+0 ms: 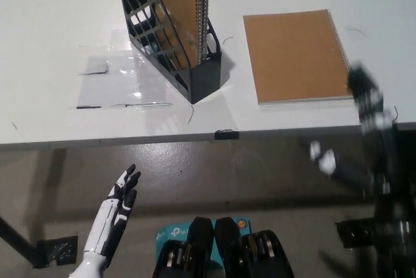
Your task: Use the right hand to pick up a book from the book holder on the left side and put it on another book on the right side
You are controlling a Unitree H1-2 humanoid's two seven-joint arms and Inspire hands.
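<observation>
While the white left hand rests low at about seven o'clock in the head view, below the tabletop's near edge and over the floor, its fingers are straight and slightly spread, holding nothing. A white tabletop fills the upper half of the view. On it, at about twelve o'clock, stands a black book holder with a lattice side wall, upright and angled so its closed front end faces the near edge. Inside it stands a brown spiral-bound book, upright on its edge, its wire spine facing the holder's front end and leaning against the holder's right wall. At about two o'clock, well apart from the holder, a second brown spiral-bound book lies flat on the tabletop, its wire spine along its right edge. The black right hand comes in at about three o'clock, blurred, its upper tip overlapping the near right corner of the flat book in the picture; whether it touches the book, and whether its fingers are apart or together, I cannot tell. Nothing is seen in its grasp. A patch of clear tape or film sits on the tabletop at ten o'clock, beside the holder. A small black clip sits on the tabletop's near edge.
</observation>
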